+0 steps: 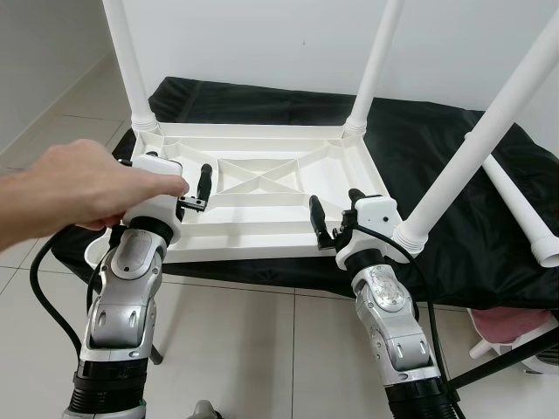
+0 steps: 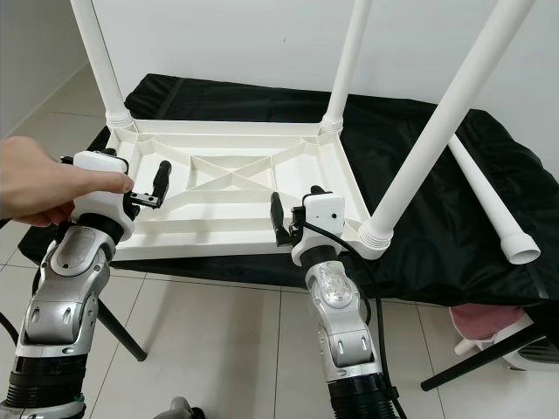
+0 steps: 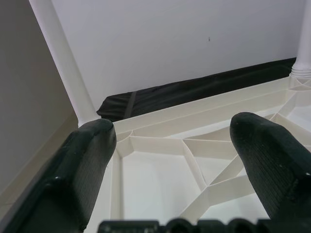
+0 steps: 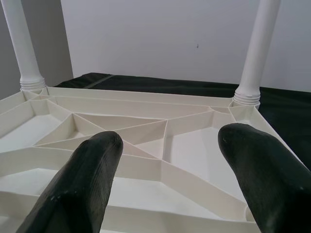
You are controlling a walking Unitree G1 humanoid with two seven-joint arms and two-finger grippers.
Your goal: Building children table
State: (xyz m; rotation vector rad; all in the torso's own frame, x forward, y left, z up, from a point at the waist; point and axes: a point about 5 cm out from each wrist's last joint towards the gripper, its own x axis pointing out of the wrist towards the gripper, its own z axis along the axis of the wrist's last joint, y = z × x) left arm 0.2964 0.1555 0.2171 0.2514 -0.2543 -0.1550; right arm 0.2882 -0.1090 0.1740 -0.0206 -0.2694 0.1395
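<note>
White plastic is what the little children's table top (image 1: 262,188) is made of, and it lies upside down on a black cloth (image 1: 454,218) so its ribbed underside faces up and the legs can go in. Three round white plastic legs stand in its corners: one at the far left (image 1: 131,70), one at the far right (image 1: 371,70), and one at the near right (image 1: 476,140), which leans a bit. A fourth white leg (image 1: 520,209) lies loose on the cloth, off to the right of the table top. I think it is for the near left corner, which I cannot see behind the left arm. The left gripper (image 1: 194,188) is held up over the near left part of the table top with its two black fingers (image 3: 92,160) apart and nothing between them. A person's hand (image 1: 92,188) reaches in from the left and rests on top of that gripper's white wrist, maybe to guide it. The right gripper (image 1: 336,218) sits at the near edge of the table top, close to the near right leg, and its fingers (image 4: 92,170) are spread apart too, holding nothing. The cloth seems to cover a low stand with dark legs. The floor (image 1: 262,349) is pale shiny tile and the wall (image 1: 262,35) behind is plain white. Something pink (image 1: 511,327) sits low on the floor at the near right.
</note>
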